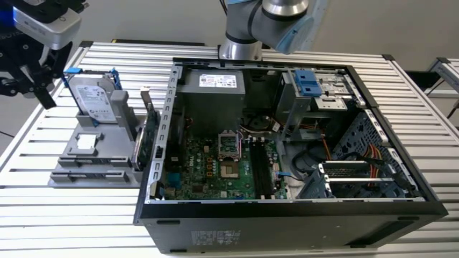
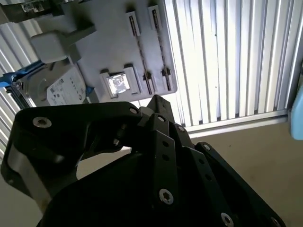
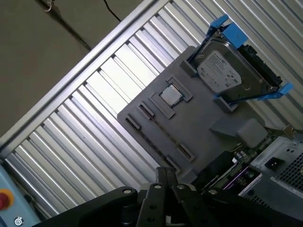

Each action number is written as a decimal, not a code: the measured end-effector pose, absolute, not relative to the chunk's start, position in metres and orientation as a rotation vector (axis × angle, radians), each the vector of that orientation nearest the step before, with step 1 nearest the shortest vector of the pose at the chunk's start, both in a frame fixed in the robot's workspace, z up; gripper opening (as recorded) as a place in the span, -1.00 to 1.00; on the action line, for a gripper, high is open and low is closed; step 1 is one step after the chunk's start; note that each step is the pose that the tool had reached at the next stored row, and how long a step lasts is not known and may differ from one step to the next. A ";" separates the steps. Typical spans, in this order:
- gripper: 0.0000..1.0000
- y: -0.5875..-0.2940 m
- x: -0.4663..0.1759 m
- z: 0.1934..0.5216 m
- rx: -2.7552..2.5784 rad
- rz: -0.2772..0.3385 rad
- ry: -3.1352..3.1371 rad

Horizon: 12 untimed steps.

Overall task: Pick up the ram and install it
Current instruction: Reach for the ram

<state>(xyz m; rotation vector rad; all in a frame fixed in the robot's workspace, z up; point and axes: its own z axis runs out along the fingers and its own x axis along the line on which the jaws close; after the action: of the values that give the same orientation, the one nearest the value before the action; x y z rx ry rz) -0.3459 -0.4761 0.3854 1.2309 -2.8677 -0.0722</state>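
Note:
My gripper (image 1: 36,80) hangs high above the table's corner at the exterior view's left, beside the grey holder (image 1: 79,161). In both wrist views its black fingers (image 2: 157,103) (image 3: 163,176) meet at the tips with nothing between them. The holder's two long narrow slots (image 3: 161,132) (image 2: 147,52) each hold a thin dark stick. Inside the open computer case (image 1: 287,215), a long dark narrow strip (image 1: 257,167) stands in the memory slots beside the processor socket. I cannot tell for certain that it is the ram.
A silver hard drive in a blue frame (image 1: 95,97) stands at the holder's back, a small square chip (image 3: 170,96) lies on it, and a green expansion card (image 1: 147,137) stands between holder and case. The arm's base (image 1: 240,32) rises behind the case.

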 end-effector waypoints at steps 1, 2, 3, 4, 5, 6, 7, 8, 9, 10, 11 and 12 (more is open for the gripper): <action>-1.00 -0.476 -0.346 0.385 1.248 -0.072 -2.860; -1.00 -0.476 -0.346 0.385 1.266 -0.072 -2.852; -1.00 -0.476 -0.346 0.385 1.286 -0.071 -2.842; -1.00 -0.476 -0.346 0.385 1.306 -0.071 -2.833; -1.00 -0.476 -0.346 0.385 1.327 -0.070 -2.822; -1.00 -0.476 -0.346 0.385 1.347 -0.070 -2.813; -1.00 -0.476 -0.346 0.385 1.366 -0.069 -2.803; -1.00 -0.476 -0.346 0.385 1.386 -0.069 -2.793; -1.00 -0.476 -0.346 0.385 1.408 -0.068 -2.781; -1.00 -0.476 -0.346 0.385 1.431 -0.068 -2.769; -1.00 -0.476 -0.346 0.385 1.454 -0.067 -2.757; -1.00 -0.476 -0.346 0.385 1.478 -0.066 -2.743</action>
<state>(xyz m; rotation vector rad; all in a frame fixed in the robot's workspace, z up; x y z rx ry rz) -0.3459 -0.4761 0.3853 1.4778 -2.7433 -0.0659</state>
